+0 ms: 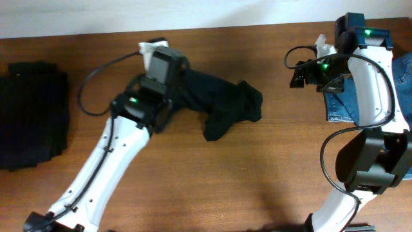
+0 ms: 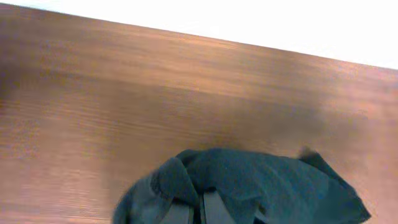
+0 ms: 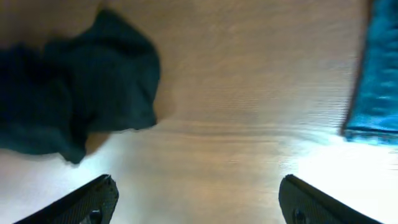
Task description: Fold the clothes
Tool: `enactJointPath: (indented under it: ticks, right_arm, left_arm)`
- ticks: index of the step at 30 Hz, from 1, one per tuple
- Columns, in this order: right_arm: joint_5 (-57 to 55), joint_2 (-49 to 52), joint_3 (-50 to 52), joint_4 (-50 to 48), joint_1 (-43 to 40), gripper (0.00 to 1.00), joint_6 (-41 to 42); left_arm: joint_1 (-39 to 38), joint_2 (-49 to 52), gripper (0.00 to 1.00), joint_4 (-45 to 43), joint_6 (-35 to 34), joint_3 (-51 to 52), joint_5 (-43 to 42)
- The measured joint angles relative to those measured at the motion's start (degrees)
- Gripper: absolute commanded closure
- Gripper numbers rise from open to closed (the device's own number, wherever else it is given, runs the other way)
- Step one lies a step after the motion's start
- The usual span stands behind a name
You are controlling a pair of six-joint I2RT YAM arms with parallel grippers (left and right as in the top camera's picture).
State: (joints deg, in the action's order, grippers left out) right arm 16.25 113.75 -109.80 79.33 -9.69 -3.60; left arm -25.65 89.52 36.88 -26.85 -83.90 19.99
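A crumpled dark teal garment hangs from my left gripper over the middle of the wooden table. My left gripper is shut on its left end; in the left wrist view the closed fingers pinch the cloth, which bunches over them. The garment also shows in the right wrist view. My right gripper is open and empty above bare table, to the right of the garment. A blue denim garment lies at the right edge under the right arm; it also shows in the right wrist view.
A stack of folded black clothes sits at the table's far left. A black cable loops from the left arm over the table. The table's back edge meets a white wall.
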Motion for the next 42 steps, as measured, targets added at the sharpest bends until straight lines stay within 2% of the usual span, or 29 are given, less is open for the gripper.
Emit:
enactJointPath:
  ticks: [7,11,21,26,35,42]
  right_arm:
    - [4.55,0.0,0.0,3.43,3.08,0.12,-4.15]
    - [6.54,0.0,0.0,5.07,7.82,0.12,-6.91]
    - [8.07,0.0,0.0,0.04,23.02,0.3,-7.85]
    - [3.63,0.0,0.02,-6.86,30.03,0.48,-0.74]
    - [-16.65,0.0,1.31,-17.97,43.54,0.49,15.93]
    - [-29.18,0.0,9.92,-28.59,48.98,0.55,23.19]
  left_arm:
    - [4.35,0.0,1.0,-0.04,1.81,0.0,0.02]
    - [5.9,0.0,0.99,-0.04,2.25,0.0,0.02]
    - [6.19,0.0,0.99,-0.07,2.45,0.0,0.02]
    - [6.19,0.0,0.99,-0.07,2.45,0.0,0.02]
    - [6.19,0.0,0.98,-0.09,2.45,0.0,0.02]
    - [6.19,0.0,0.98,-0.26,2.45,0.0,0.02]
